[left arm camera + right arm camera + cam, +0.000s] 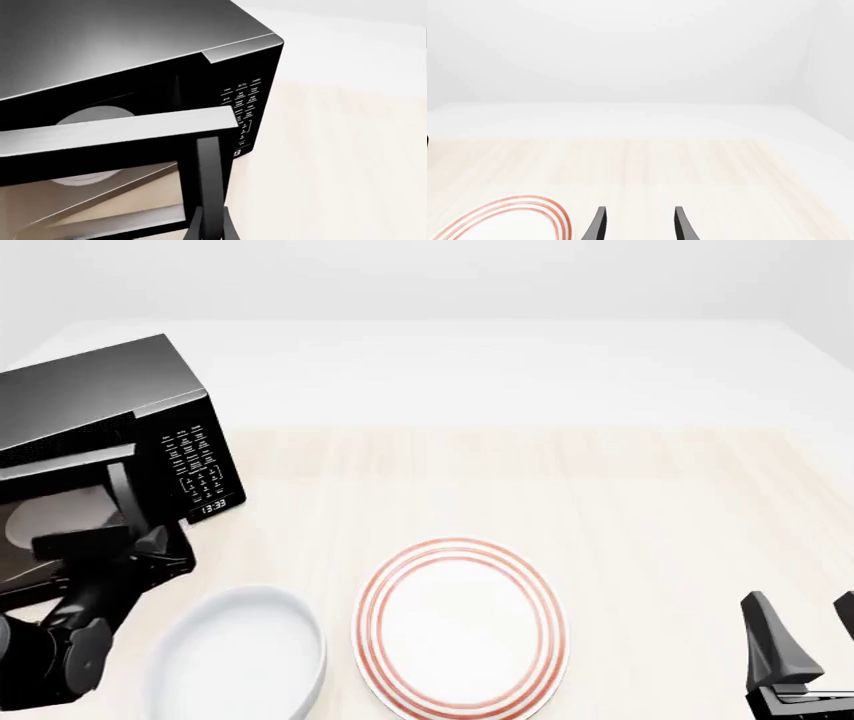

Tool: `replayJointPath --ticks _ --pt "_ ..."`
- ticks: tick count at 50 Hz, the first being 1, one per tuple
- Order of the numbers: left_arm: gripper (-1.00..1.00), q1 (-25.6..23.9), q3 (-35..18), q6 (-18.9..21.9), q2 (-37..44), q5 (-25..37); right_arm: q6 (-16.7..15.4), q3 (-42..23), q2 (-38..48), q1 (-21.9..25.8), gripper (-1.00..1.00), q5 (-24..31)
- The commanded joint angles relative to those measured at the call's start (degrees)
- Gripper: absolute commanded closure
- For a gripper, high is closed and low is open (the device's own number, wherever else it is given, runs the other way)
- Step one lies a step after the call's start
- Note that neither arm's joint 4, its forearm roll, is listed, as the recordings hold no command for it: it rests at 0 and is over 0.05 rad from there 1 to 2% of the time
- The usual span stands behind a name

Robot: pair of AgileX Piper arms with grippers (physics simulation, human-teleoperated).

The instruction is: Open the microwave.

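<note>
The microwave (120, 430) sits at the far left of the table (641, 500), angled, its keypad (194, 462) and clock (214, 507) facing the middle. Its door (113, 132) stands partly open, swung out toward the arms, and the pale turntable (90, 117) shows in the gap. The left gripper (210, 227) is at the door's vertical handle (208, 180), fingers closed around the bar. Near the front edge lie a white bowl (240, 650) and, beside it, a red-ringed plate (461, 625). The right gripper (801, 640) hangs at the near right corner, well apart from everything, fingers spread and holding nothing.
</note>
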Motion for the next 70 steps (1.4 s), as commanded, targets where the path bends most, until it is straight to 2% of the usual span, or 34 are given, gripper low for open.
replayJointPath --ticks 1,28,36,65,70 --pt "1.00 -1.0 -0.1 -0.9 -7.1 -3.4 0.0 0.0 0.0 0.0 -1.00 0.0" --pt "1.00 -0.8 8.3 -0.7 -18.6 -2.7 0.0 0.0 0.0 0.0 -1.00 0.0" --pt "1.00 -1.0 9.0 -0.4 -19.8 -2.5 0.0 0.0 0.0 0.0 -1.00 0.0" --pt "1.00 -0.6 10.7 0.7 -29.3 4.3 0.0 0.0 0.0 0.0 -1.00 0.0" --pt "1.00 -0.8 10.8 0.8 -29.1 3.8 0.0 0.0 0.0 0.0 -1.00 0.0"
